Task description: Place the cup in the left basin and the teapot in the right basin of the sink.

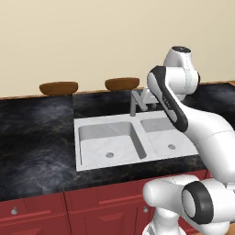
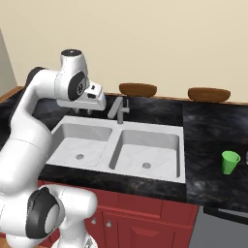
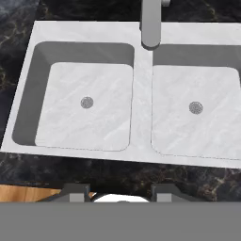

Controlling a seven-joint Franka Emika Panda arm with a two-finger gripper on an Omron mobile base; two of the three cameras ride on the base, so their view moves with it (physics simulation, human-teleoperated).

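Observation:
The green cup (image 2: 230, 162) stands upright on the black counter, well to the right of the sink (image 2: 116, 127). The left basin (image 2: 77, 139) (image 1: 106, 138) (image 3: 84, 117) and the right basin (image 2: 147, 147) (image 1: 166, 135) (image 3: 193, 127) hold nothing but their drains. My gripper (image 2: 85, 111) (image 3: 120, 192) hangs above the sink's back left corner and points down at both basins. Its fingers stand apart, open, with nothing between them. The teapot is out of view.
A grey faucet (image 2: 118, 109) (image 3: 150, 23) (image 1: 134, 103) rises at the back between the basins, close to my hand. Two brown stool backs show behind the counter's far edge. Black counter (image 1: 36, 133) stretches to both sides; red cabinets (image 1: 92, 206) run below.

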